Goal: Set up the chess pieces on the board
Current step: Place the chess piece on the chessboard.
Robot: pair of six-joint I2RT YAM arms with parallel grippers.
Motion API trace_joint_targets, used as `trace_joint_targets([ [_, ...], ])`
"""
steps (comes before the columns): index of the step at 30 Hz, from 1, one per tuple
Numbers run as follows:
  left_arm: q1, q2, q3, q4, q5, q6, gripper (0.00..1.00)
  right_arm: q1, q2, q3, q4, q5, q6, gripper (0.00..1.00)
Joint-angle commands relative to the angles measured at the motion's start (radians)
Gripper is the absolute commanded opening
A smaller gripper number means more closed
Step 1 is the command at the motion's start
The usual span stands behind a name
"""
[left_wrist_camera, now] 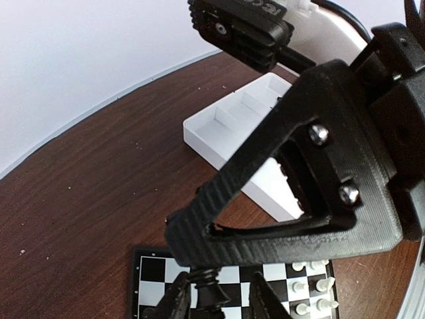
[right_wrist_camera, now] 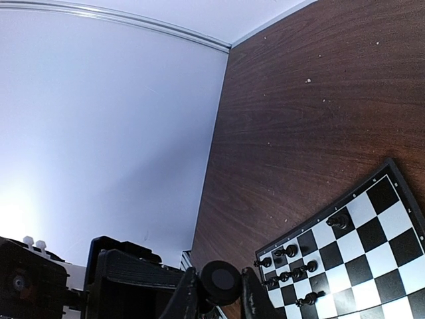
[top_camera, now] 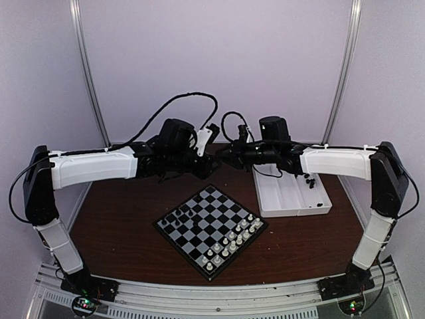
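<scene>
A: Right gripper [right_wrist_camera: 221,299], jaws?
B: Set narrow and clamped on a tiny black plastic chessman [right_wrist_camera: 220,282], seen base-on as a round disc; carried high above the dark brown wooden table [top_camera: 119,226].
A: Left gripper [left_wrist_camera: 216,302]?
B: Fingers [left_wrist_camera: 176,302] set close on either side of what looked like that same chessman; could not tell whether touching or gripping.
A: Remaining black pieces [top_camera: 180,215] found where?
B: Grouped along the far-left side of the flat square chessboard with black and light-grey checks [top_camera: 202,229]; a few more lying in the white rectangular compartment tray [top_camera: 282,199] beside it on the right. Opposed by tiny white plastic chessmen [top_camera: 232,240] ranked along the near-right side.
A: Handled how, by judgement?
B: Judged very light, rigid and smooth, so liable to slip or twist between flat jaws, and narrow-based enough to topple on release. Best taken around the stem just above the base, kept upright, and let go only once seated flat on one check, clear of neighbours.
</scene>
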Motion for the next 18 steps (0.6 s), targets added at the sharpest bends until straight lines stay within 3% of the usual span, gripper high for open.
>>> trace_joint_targets([
  [1, 0.000, 0.004, 0.006, 0.050, -0.018, 0.020, 0.31, 0.008, 0.004, -0.019, 0.071, -0.024, 0.039, 0.14],
  [9, -0.001, -0.087, -0.161, 0.270, -0.020, 0.034, 0.43, 0.009, 0.013, -0.047, 0.164, -0.032, 0.114, 0.13],
  [18, -0.001, -0.113, -0.197, 0.339, -0.067, 0.056, 0.42, 0.011, 0.015, -0.055, 0.192, -0.033, 0.144, 0.13],
])
